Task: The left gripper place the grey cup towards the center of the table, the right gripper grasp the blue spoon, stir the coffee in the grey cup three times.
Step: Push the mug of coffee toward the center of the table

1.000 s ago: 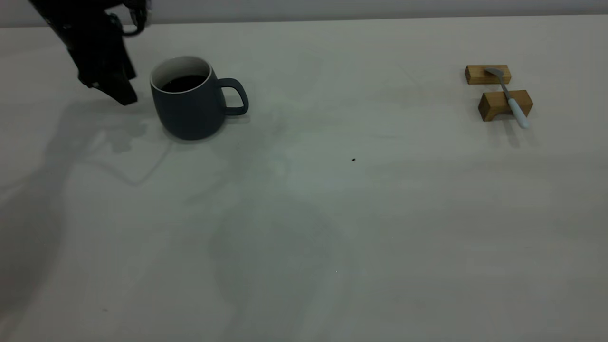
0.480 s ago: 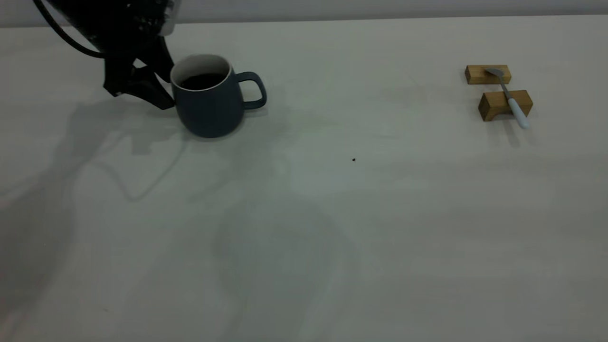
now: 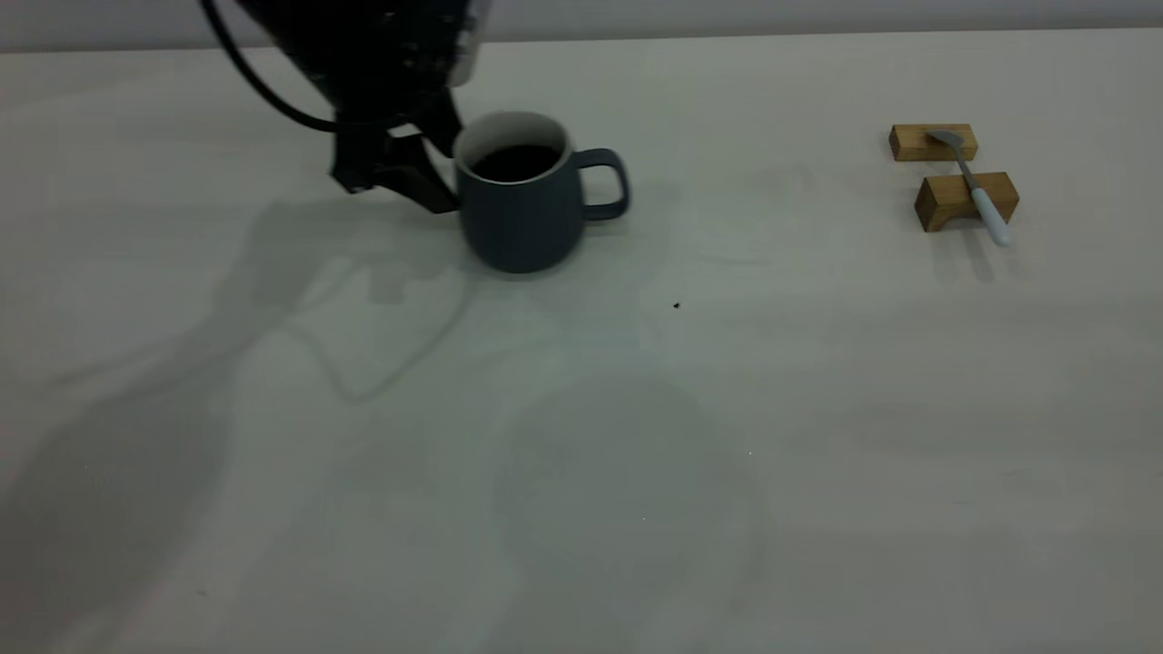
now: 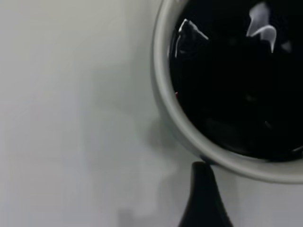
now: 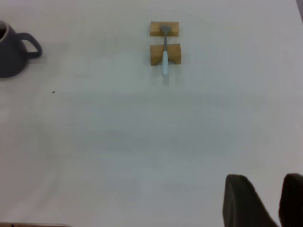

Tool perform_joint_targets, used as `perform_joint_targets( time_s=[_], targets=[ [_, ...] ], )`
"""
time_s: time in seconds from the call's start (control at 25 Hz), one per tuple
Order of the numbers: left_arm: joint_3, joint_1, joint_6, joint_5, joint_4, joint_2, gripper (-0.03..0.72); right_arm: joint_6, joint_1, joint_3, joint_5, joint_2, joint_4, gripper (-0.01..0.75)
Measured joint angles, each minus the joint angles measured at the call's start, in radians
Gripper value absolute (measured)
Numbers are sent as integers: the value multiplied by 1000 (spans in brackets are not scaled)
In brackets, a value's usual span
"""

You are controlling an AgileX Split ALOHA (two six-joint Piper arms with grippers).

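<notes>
Matt grey cup (image 3: 520, 218), glossy coffee (image 4: 236, 75), wooden blocks (image 3: 963, 198), smooth matt table (image 3: 636, 436).

Lab bench – bare off-white table (image 3: 636, 454), black robot arm (image 3: 382, 54).

wall (image 3: 818, 16): plain pale grey strip along far edge | light: soft, diffuse shadows | no windows seen

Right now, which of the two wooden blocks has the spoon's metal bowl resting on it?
The far wooden block, the flat one without a notch, carries the blue spoon bowl; the notched near block supports its handle.
</notes>
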Motion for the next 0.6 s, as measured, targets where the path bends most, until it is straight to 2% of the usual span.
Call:
perform_joint_targets(
  time_s=[0.4,0.6],
  targets=[
    [-2,-140,-3,-118,-154,54,585,0,0,0,0,0,0,238],
    [-2,-174,-3,-136,-194,63,585,0,0,0,0,0,0,238]
  ],
)
